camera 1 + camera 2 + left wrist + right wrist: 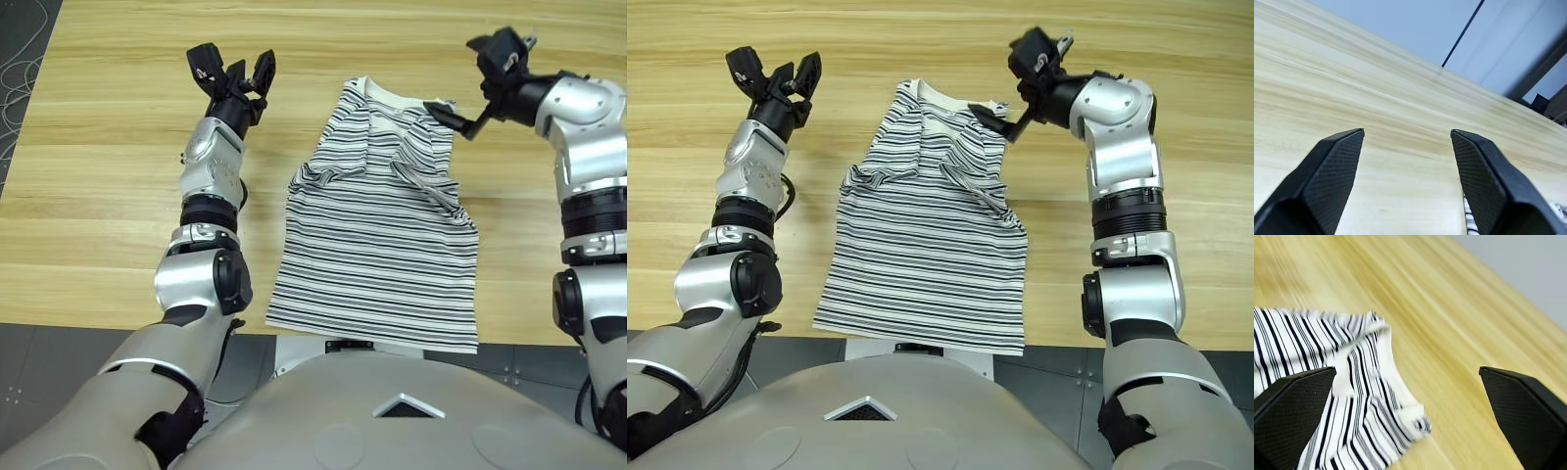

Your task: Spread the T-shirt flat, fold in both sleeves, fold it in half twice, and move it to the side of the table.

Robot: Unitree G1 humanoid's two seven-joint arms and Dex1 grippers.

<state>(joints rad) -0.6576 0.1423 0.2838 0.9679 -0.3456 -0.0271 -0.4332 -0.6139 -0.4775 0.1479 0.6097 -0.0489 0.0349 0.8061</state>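
Observation:
A black-and-white striped T-shirt (372, 225) lies on the wooden table (98, 196), collar away from me and hem at the near edge. Both sleeves are folded inward across the chest, leaving creases. My left gripper (235, 67) is open, raised over bare wood just left of the shirt's collar end. In the left wrist view its fingers (1337, 166) frame empty table, with a sliver of shirt (1469, 220) beside one of them. My right gripper (458, 78) hovers open at the shirt's right shoulder, one finger close over the fabric. The right wrist view shows the collar corner (1366, 406) below the spread jaws.
Wide bare wood stretches left of the shirt and beyond the collar. The table's near edge (98, 318) runs just under the hem. Grey floor tiles with loose cables (20, 49) lie past the table's left side.

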